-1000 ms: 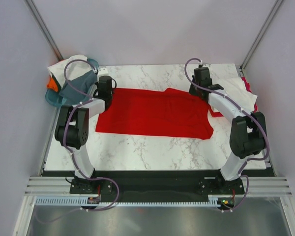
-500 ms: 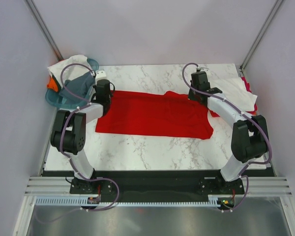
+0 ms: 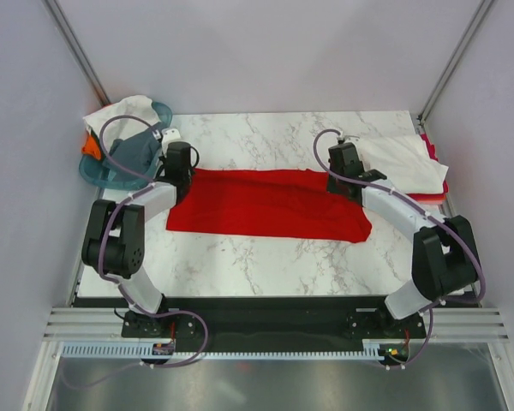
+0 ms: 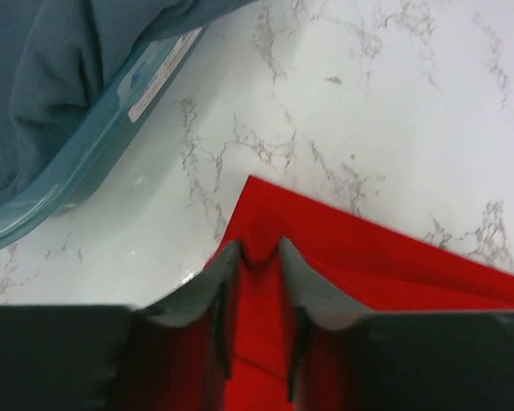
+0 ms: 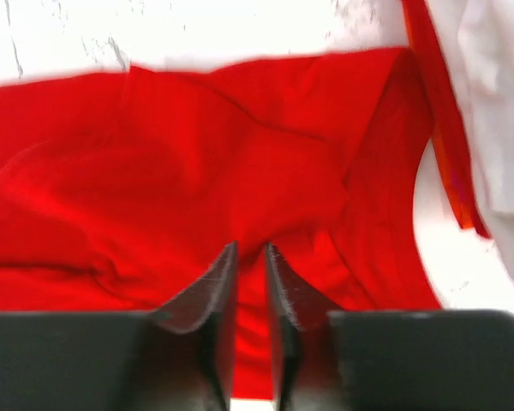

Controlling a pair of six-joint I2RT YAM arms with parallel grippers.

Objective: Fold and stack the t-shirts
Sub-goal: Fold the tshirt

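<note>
A bright red t-shirt [image 3: 270, 205] lies spread across the middle of the marble table [image 3: 265, 137]. My left gripper [image 3: 178, 163] is at its far left corner. In the left wrist view the jaws [image 4: 259, 247] are slightly open over the red cloth [image 4: 377, 257] at that corner. My right gripper [image 3: 343, 163] is at the far right part of the shirt. In the right wrist view the jaws [image 5: 250, 248] are slightly open over a fold of red cloth [image 5: 154, 163]. A folded white t-shirt [image 3: 407, 158] lies at the right on top of a red one [image 3: 439, 190].
A teal plastic basket [image 3: 98, 175] stands at the far left edge and holds a grey tee [image 3: 133, 150], a white tee [image 3: 116, 111] and an orange one [image 3: 89, 145]. Its rim [image 4: 77, 163] is close to my left gripper. Metal frame posts stand at the far corners.
Both grippers have moved toward the near side, drawing the red shirt's far edge with them. The raised hump near the right gripper has flattened.
</note>
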